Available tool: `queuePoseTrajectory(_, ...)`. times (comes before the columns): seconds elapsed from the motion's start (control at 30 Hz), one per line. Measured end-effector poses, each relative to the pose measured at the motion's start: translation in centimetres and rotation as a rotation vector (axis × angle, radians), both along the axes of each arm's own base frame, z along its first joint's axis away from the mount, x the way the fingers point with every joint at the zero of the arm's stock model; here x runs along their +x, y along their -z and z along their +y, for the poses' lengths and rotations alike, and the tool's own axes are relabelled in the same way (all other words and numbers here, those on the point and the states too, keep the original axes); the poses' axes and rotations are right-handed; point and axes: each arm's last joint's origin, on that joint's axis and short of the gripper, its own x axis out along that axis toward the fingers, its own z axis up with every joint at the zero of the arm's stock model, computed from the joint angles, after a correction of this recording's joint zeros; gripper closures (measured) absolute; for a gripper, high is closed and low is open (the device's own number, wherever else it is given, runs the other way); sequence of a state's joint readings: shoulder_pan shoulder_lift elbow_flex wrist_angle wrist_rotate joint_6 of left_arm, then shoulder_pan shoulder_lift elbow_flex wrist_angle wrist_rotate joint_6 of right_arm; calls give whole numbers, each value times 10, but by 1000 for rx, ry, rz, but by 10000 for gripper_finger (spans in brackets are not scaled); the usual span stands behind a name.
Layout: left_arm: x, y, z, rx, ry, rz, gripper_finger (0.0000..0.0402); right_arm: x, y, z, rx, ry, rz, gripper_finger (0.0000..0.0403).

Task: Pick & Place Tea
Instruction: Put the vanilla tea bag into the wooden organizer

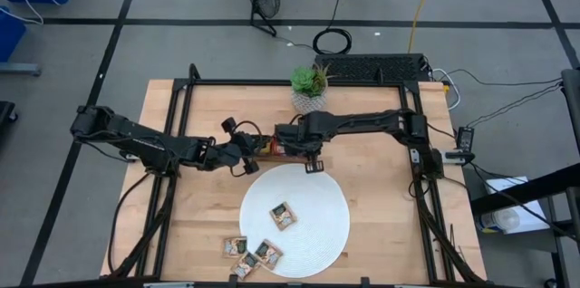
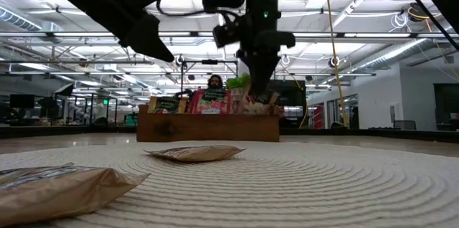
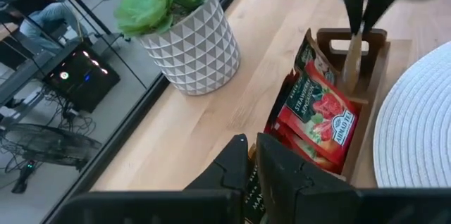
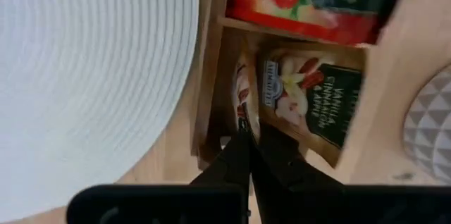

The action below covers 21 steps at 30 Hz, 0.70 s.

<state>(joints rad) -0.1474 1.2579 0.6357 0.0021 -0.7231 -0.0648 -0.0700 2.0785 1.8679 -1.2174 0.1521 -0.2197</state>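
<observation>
The white round plate (image 1: 313,211) lies at the near middle of the wooden surface (image 1: 195,225), and its far rim almost touches the brown wooden tray (image 2: 208,127). Just beyond the tray stands a potted succulent (image 1: 310,87) near the far edge, so the room around the tray is tight. To the left and right of the plate the surface is bare wood.

One tan tea sachet (image 1: 285,216) lies on the plate. Three more (image 1: 248,254) sit at the plate's near-left rim, by the surface's front edge. In the tray, red strawberry sachets (image 3: 317,111) stand upright in the middle compartment, and a vanilla sachet (image 4: 310,97) stands in the end compartment.

The right arm reaches across from the right side, its wrist bent down over the tray's end compartment. The right gripper (image 4: 248,134) has its fingers together, pinched on a tan sachet there.

The left arm stretches low from the left edge towards the tray's other end. The left gripper (image 3: 251,143) hovers just beside the tray, with its fingers drawn together on nothing.
</observation>
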Motion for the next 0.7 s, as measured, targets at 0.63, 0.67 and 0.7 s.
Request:
queuePoseTrajectory(0.63,0,0,0,-20,-12,-16,364,-1,24,-4,-167,54,-18,387)
queuePoseTrajectory(0.67,0,0,0,-20,-12,-17,364,-1,23,-4,-202,61,-17,384)
queuePoseTrajectory(0.7,0,0,0,-20,-12,-17,364,-1,22,-4,-230,72,-20,382)
